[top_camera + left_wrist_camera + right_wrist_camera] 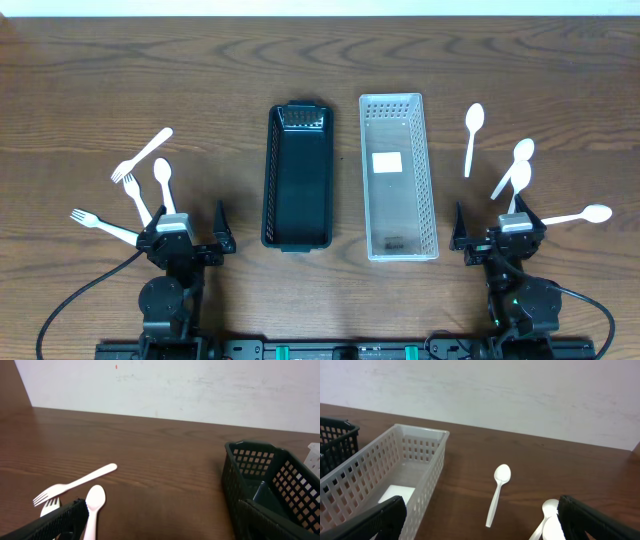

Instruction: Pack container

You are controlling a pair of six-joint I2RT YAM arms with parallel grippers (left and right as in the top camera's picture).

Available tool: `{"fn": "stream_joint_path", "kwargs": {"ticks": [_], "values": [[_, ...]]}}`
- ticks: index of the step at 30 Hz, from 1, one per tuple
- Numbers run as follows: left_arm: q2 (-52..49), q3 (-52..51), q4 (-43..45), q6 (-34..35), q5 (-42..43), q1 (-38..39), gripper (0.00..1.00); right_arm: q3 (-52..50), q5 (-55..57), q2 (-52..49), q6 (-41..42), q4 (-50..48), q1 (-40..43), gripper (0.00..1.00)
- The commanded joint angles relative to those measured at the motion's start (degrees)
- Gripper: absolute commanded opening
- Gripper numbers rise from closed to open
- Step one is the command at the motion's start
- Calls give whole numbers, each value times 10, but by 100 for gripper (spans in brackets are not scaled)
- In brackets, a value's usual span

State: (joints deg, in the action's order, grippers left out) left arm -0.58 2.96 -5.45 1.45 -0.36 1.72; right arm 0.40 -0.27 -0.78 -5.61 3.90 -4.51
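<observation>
The left end effector (186, 243) and the right end effector (497, 238) sit at the near edge of the surface (230, 60), each with its fingers spread wide and nothing between them. Just ahead of the left one lie what look like three forks (104, 227) and a single spoon (164, 178), close together, though the middle fork is hard to make out. Ahead of the right one lie four white spoons (519, 178), the farthest of them lying nearest the containers. Between the arms, running away from them, a black basket (268, 180) and a white basket (432, 180) stand side by side, apart. Neither holds cutlery; the white one shows only a label on its floor. As I judge it, packing has not begun and every piece is left to move.
</observation>
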Motion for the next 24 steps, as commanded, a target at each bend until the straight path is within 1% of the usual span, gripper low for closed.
{"fn": "stream_joint_path", "kwargs": {"ticks": [1,10,15,24], "values": [[3,-15,-13,1,-1,3,98,-1,-4,3,4,2,-4,99],[3,-15,-13,1,-1,3,98,-1,-4,3,5,2,-4,99],[3,-15,-13,1,-1,3,98,-1,-3,3,62,2,-4,99],[3,-15,-13,1,-1,3,98,-1,-3,3,66,2,-4,99]]}}
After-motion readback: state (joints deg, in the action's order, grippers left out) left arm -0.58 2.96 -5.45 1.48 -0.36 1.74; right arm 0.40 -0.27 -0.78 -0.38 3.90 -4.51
